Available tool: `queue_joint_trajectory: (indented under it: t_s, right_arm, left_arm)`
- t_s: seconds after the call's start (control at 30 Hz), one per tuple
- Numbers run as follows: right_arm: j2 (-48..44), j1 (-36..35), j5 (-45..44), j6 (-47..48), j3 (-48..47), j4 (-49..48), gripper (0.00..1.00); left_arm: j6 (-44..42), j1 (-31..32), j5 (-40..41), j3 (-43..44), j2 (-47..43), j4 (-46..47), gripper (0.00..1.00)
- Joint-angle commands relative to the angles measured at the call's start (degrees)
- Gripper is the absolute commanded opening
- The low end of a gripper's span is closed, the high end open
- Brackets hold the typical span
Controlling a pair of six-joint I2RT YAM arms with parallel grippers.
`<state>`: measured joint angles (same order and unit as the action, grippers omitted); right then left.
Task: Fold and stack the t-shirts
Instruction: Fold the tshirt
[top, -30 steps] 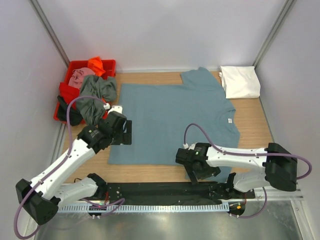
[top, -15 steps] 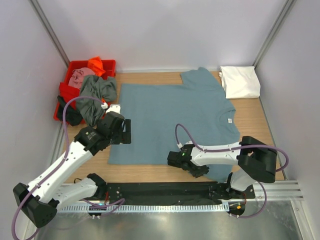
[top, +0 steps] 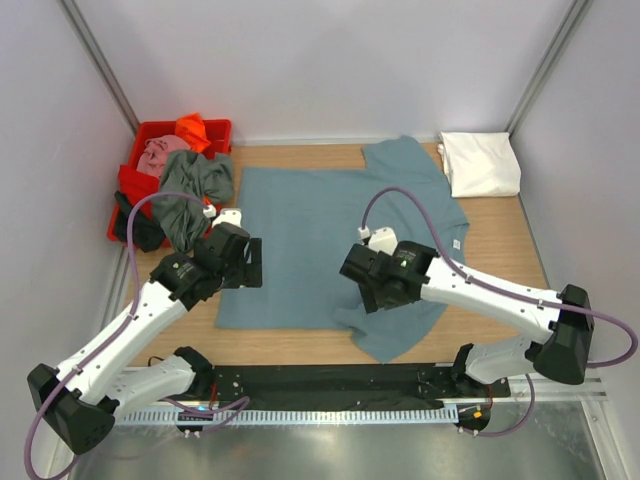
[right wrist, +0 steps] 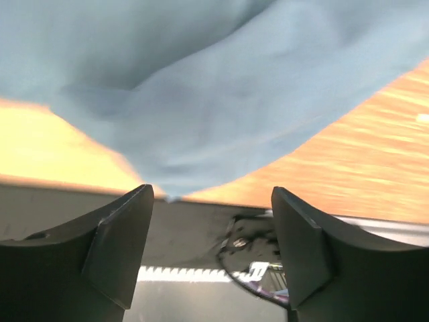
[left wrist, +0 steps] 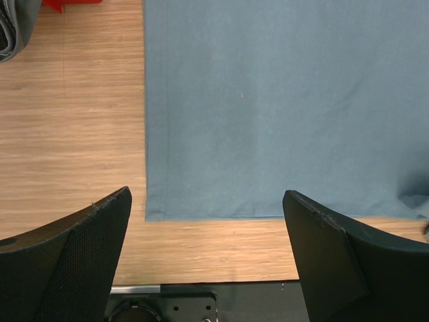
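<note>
A dusty teal-blue t-shirt (top: 320, 215) lies spread flat on the wooden table, its neck label to the right. My left gripper (top: 250, 266) hovers open over the shirt's near-left hem corner (left wrist: 149, 216); nothing is between its fingers (left wrist: 87, 235). My right gripper (top: 374, 296) hangs open and empty above the shirt's near-right part, where the near sleeve (top: 400, 335) lies rumpled toward the table edge. In the blurred right wrist view the teal cloth (right wrist: 201, 87) lies below the open gripper (right wrist: 211, 194). A folded white t-shirt (top: 481, 163) rests at the back right.
A red tub (top: 128, 190) at the back left holds grey-green (top: 196, 180), pink (top: 160, 150) and orange (top: 192, 128) shirts, with the grey-green one spilling over its rim. A black base rail (top: 320, 380) runs along the near table edge. Grey walls close in on three sides.
My right arm dipped to the near sleeve, then rose and swung back over the shirt with its gripper open. The sleeve now lies shifted left and rumpled. The left arm barely moved.
</note>
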<state>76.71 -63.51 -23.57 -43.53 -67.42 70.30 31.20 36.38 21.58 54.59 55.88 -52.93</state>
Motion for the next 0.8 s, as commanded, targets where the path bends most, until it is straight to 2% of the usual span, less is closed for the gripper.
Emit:
queue_joint_trajectory:
  t_s: [0.0,0.17,0.4,0.53,0.77]
  right_arm:
    - [1.43,4.53,-8.68,-0.85,-1.66,7.75,0.78]
    - [-2.35,3.83,6.49,0.73,3.24,-3.66,0.68]
    - [-0.68,-5.3,16.36,-8.31,14.67,-17.82,0.66]
    - [2.21,-8.82,16.02,-10.7,17.41,-22.57,0.64]
    - [10.47,-9.27,7.05,-10.18,14.69,-20.82,0.65]
  left_arm:
    - [0.7,0.18,1.44,0.34,-0.42,1.95,0.95]
    - [0.7,0.18,1.18,0.34,-0.07,1.86,0.95]
    - [0.53,0.27,0.92,0.34,0.02,2.04,0.95]
    - [0.18,0.27,0.39,0.34,0.2,2.21,0.95]
    - [0.18,0.36,0.04,0.34,0.11,2.3,0.95]
